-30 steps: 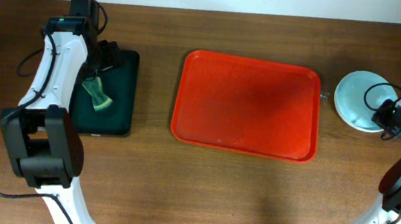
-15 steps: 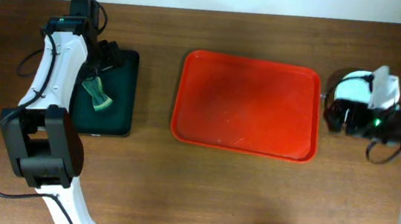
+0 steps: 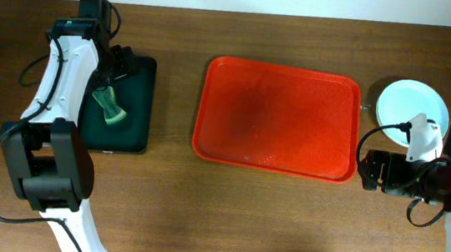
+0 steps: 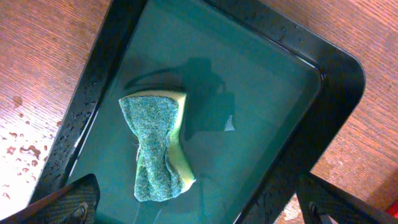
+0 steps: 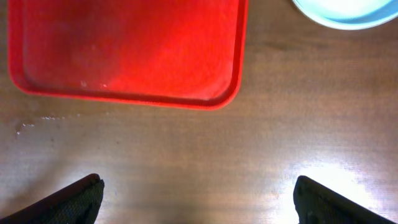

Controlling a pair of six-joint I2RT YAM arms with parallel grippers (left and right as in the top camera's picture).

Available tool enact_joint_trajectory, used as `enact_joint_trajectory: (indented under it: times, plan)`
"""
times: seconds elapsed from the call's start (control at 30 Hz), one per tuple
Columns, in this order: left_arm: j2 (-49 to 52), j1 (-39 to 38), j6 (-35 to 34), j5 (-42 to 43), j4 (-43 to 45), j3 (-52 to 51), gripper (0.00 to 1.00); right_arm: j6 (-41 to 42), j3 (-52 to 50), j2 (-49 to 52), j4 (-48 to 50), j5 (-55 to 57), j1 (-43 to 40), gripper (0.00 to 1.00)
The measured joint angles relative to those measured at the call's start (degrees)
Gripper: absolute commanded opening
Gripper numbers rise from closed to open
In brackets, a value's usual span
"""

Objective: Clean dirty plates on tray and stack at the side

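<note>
- At mid-tabletop [image 3: 158, 211]: red tray [image 3: 277, 119], flat, long side running left to right, with pale wet specks on its floor near the front rim.
- Just right of the red tray's far right corner, off it and on bare tabletop: pale mint plates [image 3: 412, 112], seen from above as one round disc; number in the pile impossible to tell.
- Near the left edge: black tray [image 3: 128, 133], with a teal, wet-looking floor in the left wrist view.
- Inside the black tray, toward its left side: green-and-yellow sponge [image 3: 111, 107], pinched at the waist, lying loose.
- Over that sponge: left end effector [image 4: 199, 208], spread wide and clamped on nothing, with its tips at the bottom corners of the wrist view, clear of the sponge.
- Beside the black tray's rim: water drops [image 4: 25, 149] on the tabletop.
- Right of the red tray's near right corner, in front of the plates: right end effector [image 5: 199, 202], likewise spread wide and empty, above bare tabletop.
- Across the top of the right wrist view: red tray's front rim at left, a sliver of plate rim at far right, both well apart from the tips.
</note>
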Motion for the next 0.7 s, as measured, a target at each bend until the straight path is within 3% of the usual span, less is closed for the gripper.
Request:
enact_joint_trajectory:
  times: [0.13, 0.2, 0.33, 0.43, 0.7]
  plan:
    - [0.0, 0.0, 0.0, 0.0, 0.0, 0.0, 0.99, 0.0, -0.1, 0.2, -0.3, -0.1, 0.0, 0.98]
    - [0.0, 0.0, 0.0, 0.0, 0.0, 0.0, 0.99, 0.0, -2.0, -2.9, 5.0, -3.7, 1.7, 0.98]
    - [0.0, 0.0, 0.0, 0.2, 0.0, 0.0, 0.99, 0.0, -17.9, -25.0, 21.5, -7.0, 11.9, 0.98]
    - [0.0, 0.0, 0.0, 0.4, 0.0, 0.0, 0.99, 0.0, -29.9, -38.9, 27.3, -8.7, 12.8, 0.98]
    - [0.0, 0.0, 0.0, 0.4, 0.0, 0.0, 0.99, 0.0, -61.4, -62.8, 59.9, -10.1, 16.7, 0.98]
